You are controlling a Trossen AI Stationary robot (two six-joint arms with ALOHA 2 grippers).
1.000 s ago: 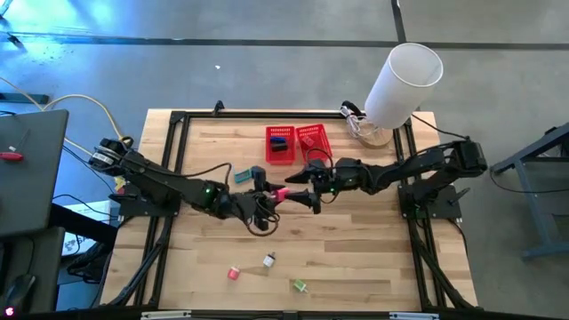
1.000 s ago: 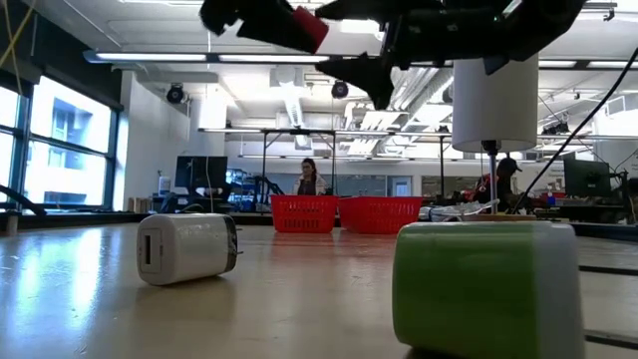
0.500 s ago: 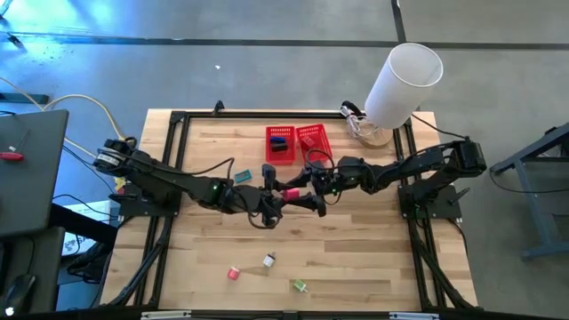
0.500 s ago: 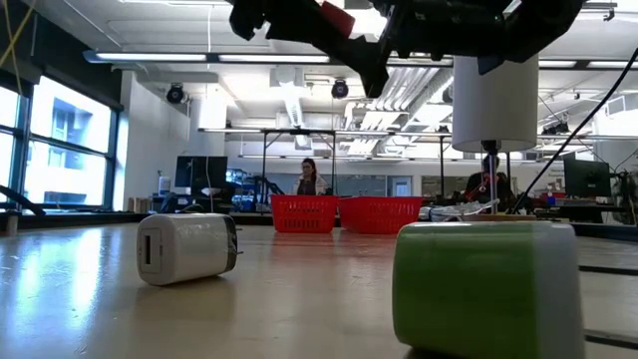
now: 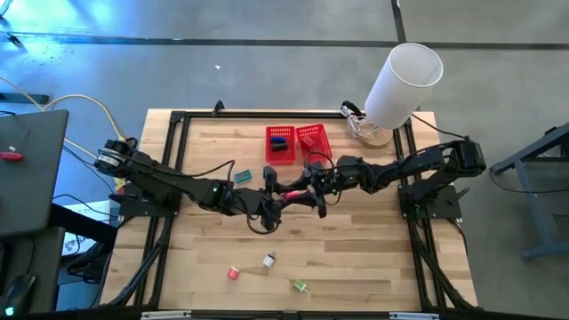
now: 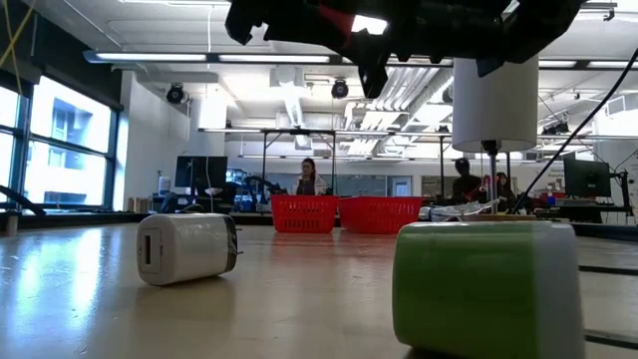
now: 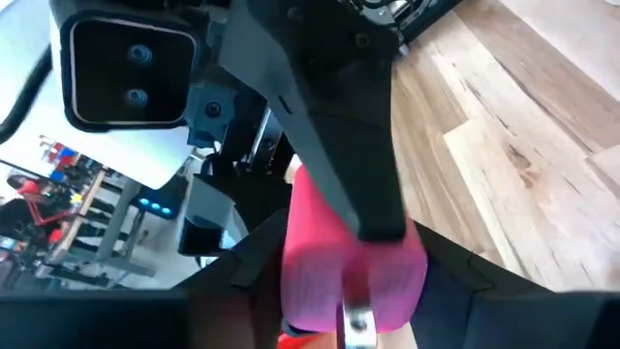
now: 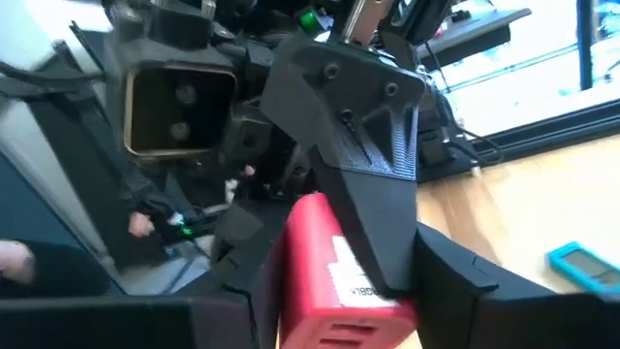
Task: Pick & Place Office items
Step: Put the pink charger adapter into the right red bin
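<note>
A small red-pink item (image 5: pixel 287 194) with a white label (image 8: pixel 341 276) hangs in mid-air above the table's middle, between my two grippers. My left gripper (image 5: pixel 277 201) reaches it from the left and my right gripper (image 5: pixel 299 191) from the right; both are shut on it. The low view shows it high up (image 6: pixel 344 18) between the dark fingers. A teal item (image 5: pixel 242 176) lies flat on the table beside the left arm. Near the front edge lie a pink item (image 5: pixel 234 273), a whitish one (image 5: pixel 268 260) and a green one (image 5: pixel 299 285). My left gripper pinches the red-pink item's side (image 7: pixel 300 281) between its two fingers, coming roughly level from the table's left. The item is lifted clear of the table. My right gripper pinches the same item's side (image 8: pixel 308 291) between its two fingers, level from the table's right. Its fingers stand crosswise to the left gripper's; one left finger (image 8: pixel 358 145) lies over the face it looks at.
Two red mesh baskets (image 5: pixel 279 144) (image 5: pixel 313 140) stand side by side at the far middle, the left one holding a dark item. A big white cylinder (image 5: pixel 404 82) stands at the far right. In the low view the whitish item (image 6: pixel 187 247) and green item (image 6: pixel 485 284) sit close.
My left gripper has carried the red-pink item a little toward the table's right, into the right gripper's open fingers, rolling slightly. My right gripper has kept its place and shut on the item, which stays clear of the table.
</note>
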